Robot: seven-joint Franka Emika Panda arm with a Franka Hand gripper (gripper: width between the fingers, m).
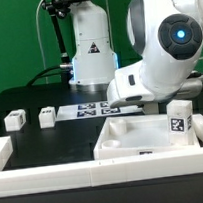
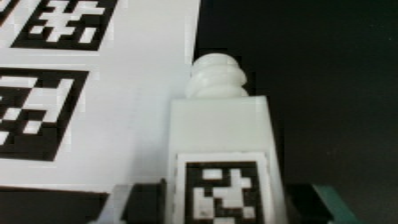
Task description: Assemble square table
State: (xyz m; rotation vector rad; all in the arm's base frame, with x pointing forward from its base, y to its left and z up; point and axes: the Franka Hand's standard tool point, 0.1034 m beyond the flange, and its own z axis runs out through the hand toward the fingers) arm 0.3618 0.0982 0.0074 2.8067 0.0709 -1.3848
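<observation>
Leg pick-up step: gripper [image 2: 217, 210] straddles a tagged leg [image 2: 217, 130] lying just beside the marker board [image 2: 107, 90], jaws either side (clamped or not, cannot tell). Next probably: firm grip, lift, carry its threaded tip to the square tabletop [image 1: 124, 143].

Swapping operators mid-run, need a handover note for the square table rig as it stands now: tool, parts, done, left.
Tool: jaws flank one leg, its screw tip pointing away from the wrist; firm grip not confirmed.
Parts: that leg sits beside the tabletop, on the exterior view's right. The loose legs lie at the exterior view's left, near the marker board.
Done: one leg stands upright in the tabletop's front right corner.
Left: secure this leg, screw it into the tabletop, then likely the others.
</observation>
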